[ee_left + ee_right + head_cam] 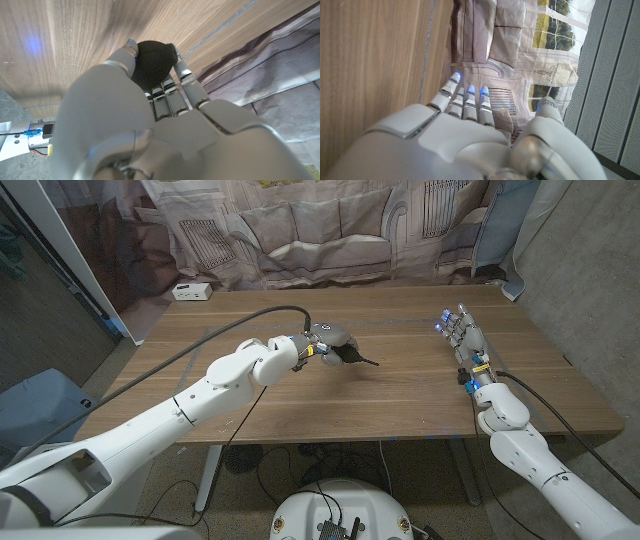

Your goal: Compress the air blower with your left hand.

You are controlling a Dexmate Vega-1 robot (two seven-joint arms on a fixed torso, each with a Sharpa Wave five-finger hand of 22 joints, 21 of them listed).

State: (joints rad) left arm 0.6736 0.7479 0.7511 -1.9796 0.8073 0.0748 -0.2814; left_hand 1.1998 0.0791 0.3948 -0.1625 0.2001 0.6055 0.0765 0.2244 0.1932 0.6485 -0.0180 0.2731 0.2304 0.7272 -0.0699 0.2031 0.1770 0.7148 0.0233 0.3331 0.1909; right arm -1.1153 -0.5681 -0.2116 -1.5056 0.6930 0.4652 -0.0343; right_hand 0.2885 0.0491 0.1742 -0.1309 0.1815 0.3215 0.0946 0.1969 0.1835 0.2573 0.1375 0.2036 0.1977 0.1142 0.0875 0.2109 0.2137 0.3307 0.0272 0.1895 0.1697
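Head view: left hand (322, 343) grips black rubber bulb air blower (349, 355) mid wooden table (400, 395), nozzle pointing toward robot's right. Right hand (462, 335) apart at right side, fingers extended, empty.
Left wrist view: fingers (186, 75) wrapped round bulb.
Right wrist view: fingers (468, 100) straight, side by side.

The left hand (325, 343) grips the black blower (349, 355) near the middle of the bench (400, 405), nozzle pointing right. The right hand (462, 335) stands well apart, fingers (447, 322) spread. A white box (192, 291) sits at the far left corner.
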